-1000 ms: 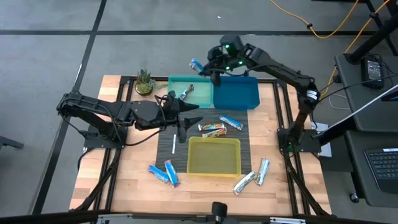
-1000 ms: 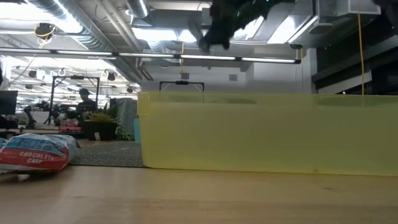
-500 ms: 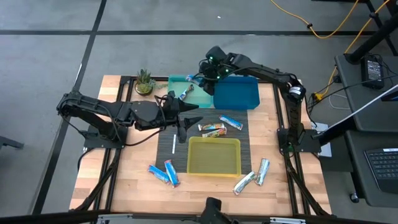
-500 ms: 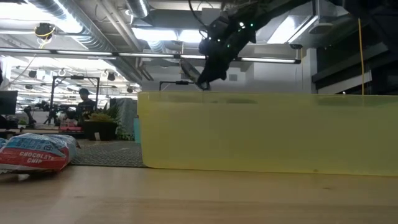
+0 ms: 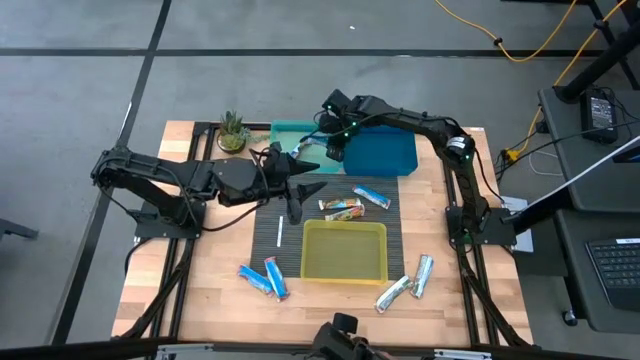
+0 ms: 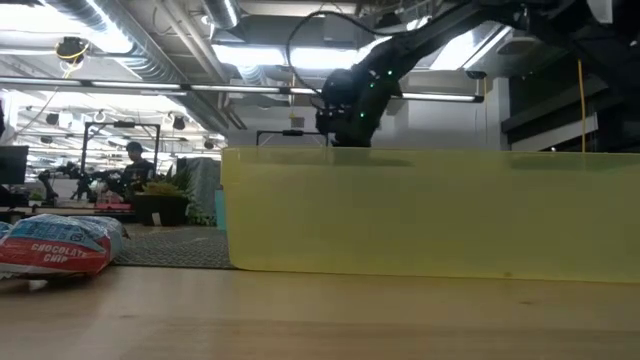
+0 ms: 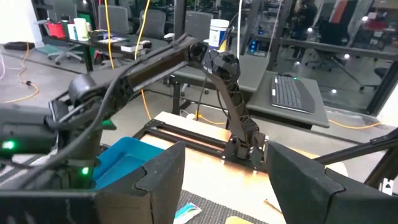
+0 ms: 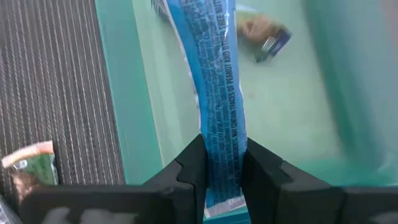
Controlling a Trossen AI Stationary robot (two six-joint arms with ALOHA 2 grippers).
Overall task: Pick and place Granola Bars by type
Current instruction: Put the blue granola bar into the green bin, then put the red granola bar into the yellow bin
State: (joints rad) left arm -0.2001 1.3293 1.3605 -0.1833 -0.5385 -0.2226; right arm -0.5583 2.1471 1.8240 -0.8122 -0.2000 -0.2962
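Blue-wrapped granola bar (image 8: 219, 93) hung pinched in the right gripper (image 8: 222, 171) above the teal bin (image 5: 318, 152) at the table's far edge, while the left gripper (image 7: 225, 186) waited beside it, fingers spread, holding nothing.

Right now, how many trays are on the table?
3: a teal tray at the back, a blue tray right beside it, a yellow tray nearer the front. None looks hidden.
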